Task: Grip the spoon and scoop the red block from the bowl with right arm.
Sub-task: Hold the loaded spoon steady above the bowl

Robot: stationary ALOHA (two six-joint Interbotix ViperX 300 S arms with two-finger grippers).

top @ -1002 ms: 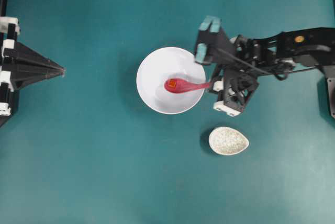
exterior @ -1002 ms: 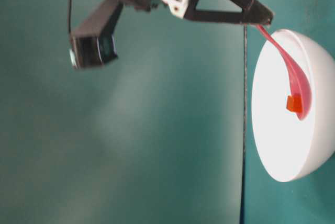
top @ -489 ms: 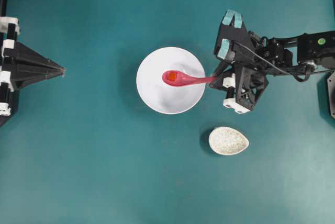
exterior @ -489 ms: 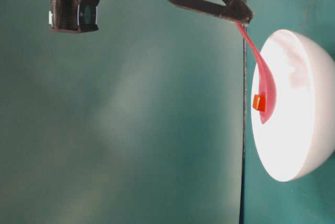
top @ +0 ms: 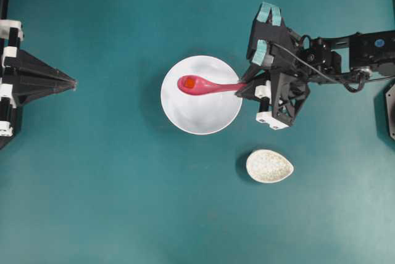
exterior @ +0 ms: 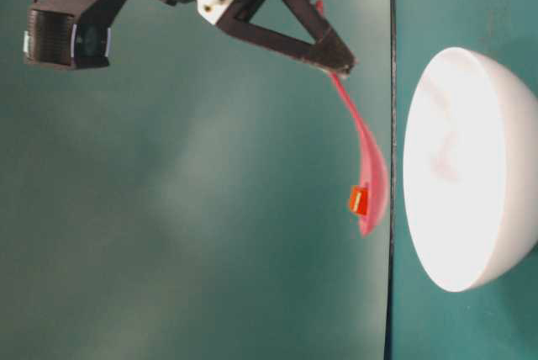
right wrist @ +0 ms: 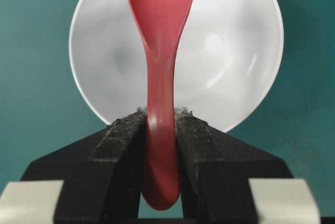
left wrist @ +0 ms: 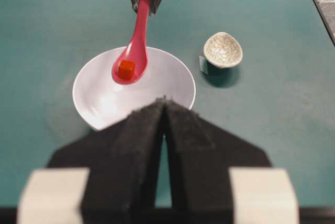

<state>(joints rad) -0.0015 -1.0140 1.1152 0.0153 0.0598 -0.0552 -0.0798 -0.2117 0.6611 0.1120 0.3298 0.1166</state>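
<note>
My right gripper (top: 242,86) is shut on the handle of the pink-red spoon (top: 210,85). The wrist view shows both pads pressed on the handle (right wrist: 161,130). The red block (top: 189,82) lies in the spoon's scoop, over the left half of the white bowl (top: 200,113). In the table-level view the spoon (exterior: 370,171) and the block (exterior: 359,200) hang clear of the bowl (exterior: 471,166), not touching it. My left gripper (top: 73,82) stays at the left edge, shut and empty, facing the bowl (left wrist: 157,85).
A small speckled off-white oval dish (top: 270,166) sits on the teal table to the lower right of the bowl, just below the right arm. The right wrist and its cables hang over the table to the right of the bowl.
The spoon rose out of the bowl with the block in its scoop, and the scoop moved towards the bowl's left side. The left arm has not moved.
</note>
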